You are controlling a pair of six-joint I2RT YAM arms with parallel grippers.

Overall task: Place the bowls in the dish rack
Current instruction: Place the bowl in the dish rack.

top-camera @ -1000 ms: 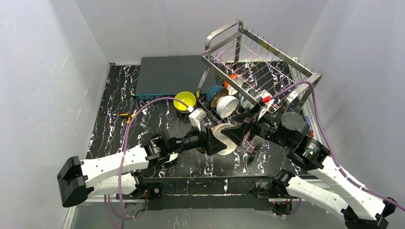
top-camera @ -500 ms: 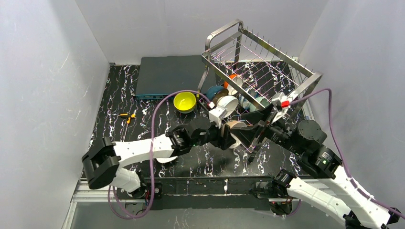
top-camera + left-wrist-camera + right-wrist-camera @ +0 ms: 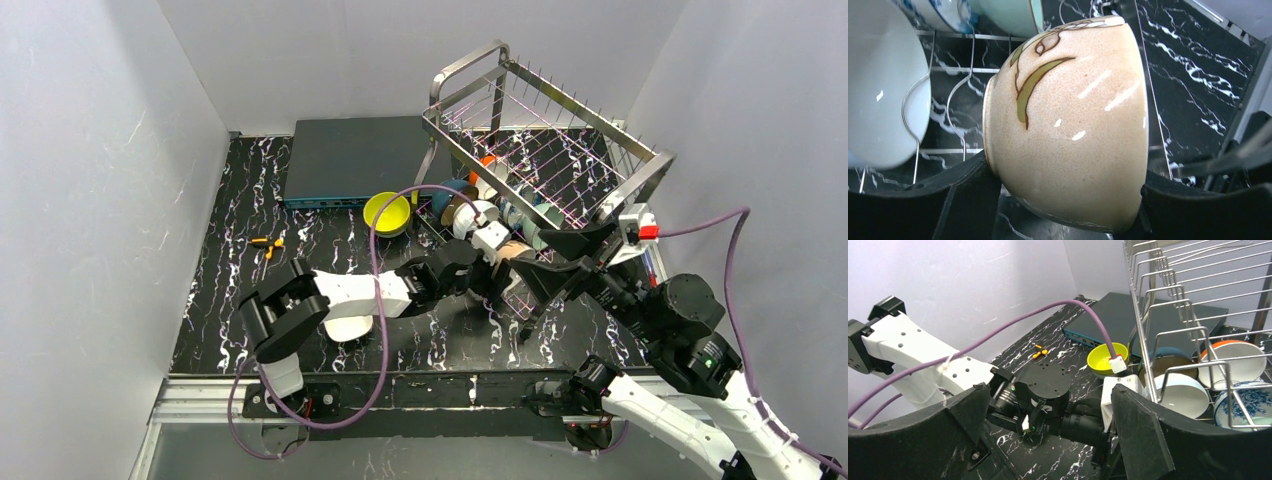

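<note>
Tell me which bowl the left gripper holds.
The tan leaf-patterned bowl, clamped in the left gripper; the white bowl and pale green bowl sit in the rack.

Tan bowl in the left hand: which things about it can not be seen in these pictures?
Inside: the left wrist view shows only the outer wall of the tan bowl.
Contact with the dish rack: in the top view the left hand and the right hand cover most of it.
Right wrist view: the left arm stands before it; it cannot be picked out.

Robot lab, white-walled encl. [image 3: 90, 150], 2 bolted arms [image 3: 345, 293]
</note>
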